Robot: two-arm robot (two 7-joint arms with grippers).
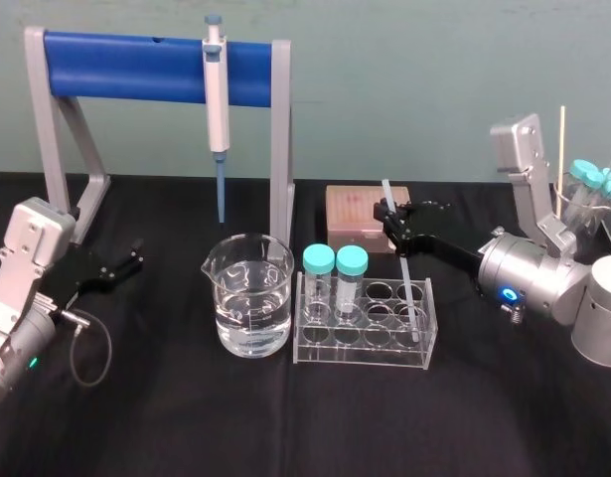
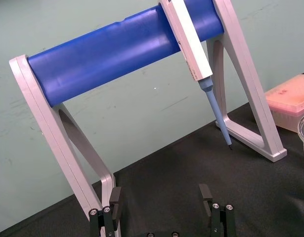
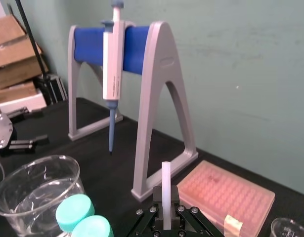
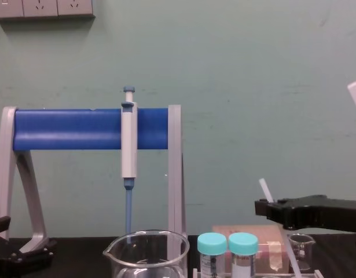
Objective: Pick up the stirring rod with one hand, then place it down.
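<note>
Right pincer (image 1: 392, 221), right of centre in the head view: jaws clamped on the rod (image 1: 408, 283), high up its length, a short stub of it showing above the jaws. Rod tilted, top leaning toward the upper left. Its lower end is down in the right end of the clear rack (image 1: 360, 355). Cannot tell whether that end rests on the rack floor or hangs free.

Handling, as judged: thin, light, stiff and smooth, probably brittle. A pinch this far from the middle leaves a long tail that could swing or slip in the jaws. A straight pull along the rod's own line should clear the well without levering against the rack. When it is laid down the low end will likely touch first, so a soft, slow descent suits it.

Around it: two teal-capped tubes (image 1: 335, 262) in the rack's left end, a beaker (image 1: 226, 288) of water just beside the rack, a pink tip box (image 1: 350, 211) behind. The pipette (image 1: 216, 94) hangs on the blue stand (image 1: 126, 68) at upper left.

Left pincer (image 1: 134, 256) idle near the left edge, low over the table (image 1: 285, 427).

Views compared: right wrist view shows the rod (image 3: 166, 187) seated square between the jaws but not its lower end. Head view gives the full length and the rack. Chest view gives the tilt from the side, with the pincer above the caps. Left wrist view shows the left fingers (image 2: 206, 193) apart, nothing between them.
</note>
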